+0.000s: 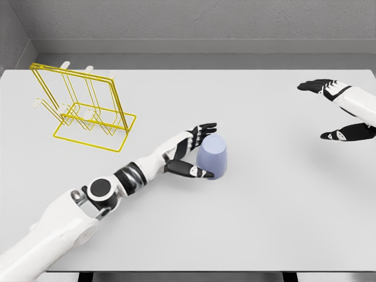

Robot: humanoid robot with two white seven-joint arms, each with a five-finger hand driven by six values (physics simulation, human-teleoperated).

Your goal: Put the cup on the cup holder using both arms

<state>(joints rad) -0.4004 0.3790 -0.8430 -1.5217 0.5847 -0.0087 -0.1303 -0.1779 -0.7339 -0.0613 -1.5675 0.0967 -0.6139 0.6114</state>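
As our left hand (194,154) closes thumb and fingers around the lilac cup (212,157), we should seat the grip before lifting. Bare table (247,229) lies beyond it; the yellow cup holder (82,108) stands well behind. Our right hand (341,111) hovers unclenched, far across.

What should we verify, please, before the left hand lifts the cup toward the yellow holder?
1. Left hand around cup: fingers flank it, firm contact cannot tell.
2. Cup standing on table: ok, wide end down.
3. Cup holder upright, pegs free: ok.
4. Path from cup to holder unobstructed: ok.
5. Right hand ready to assist: not ok, open and far off at the right edge.
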